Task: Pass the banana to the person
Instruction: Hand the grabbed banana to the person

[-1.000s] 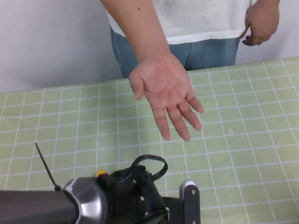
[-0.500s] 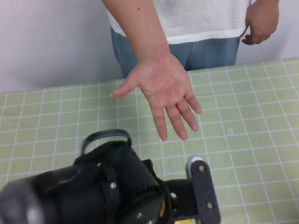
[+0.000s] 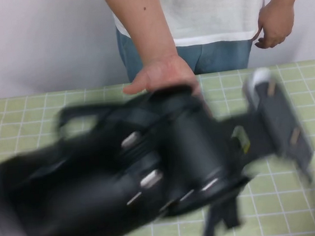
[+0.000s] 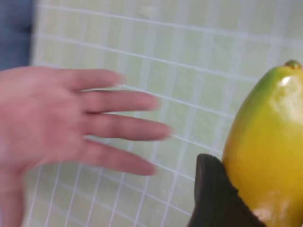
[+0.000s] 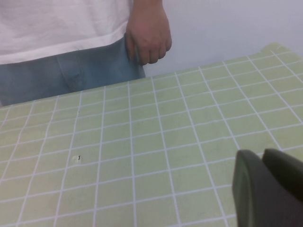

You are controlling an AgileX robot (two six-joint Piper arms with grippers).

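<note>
My left gripper [image 3: 276,118] is raised on its blurred black arm and fills most of the high view, just in front of the person's outstretched hand [image 3: 161,72]. In the left wrist view it is shut on the banana [image 4: 270,142], glossy yellow with a greenish tip, with one black finger [image 4: 213,198] pressed against it. The open palm [image 4: 57,118] lies beside the banana, apart from it. The person [image 3: 213,5] in a white T-shirt and jeans stands behind the table. My right gripper [image 5: 265,189] is shut and empty, well above the table.
The green checked tablecloth [image 3: 311,79] covers the table. The person's other hand [image 3: 274,24] hangs at the hip at the far right, and it also shows in the right wrist view [image 5: 149,33]. The left arm hides the table's middle and left.
My left arm has swung up and forward from the near edge toward the open hand, carrying the banana. It now covers the palm in the high view.
</note>
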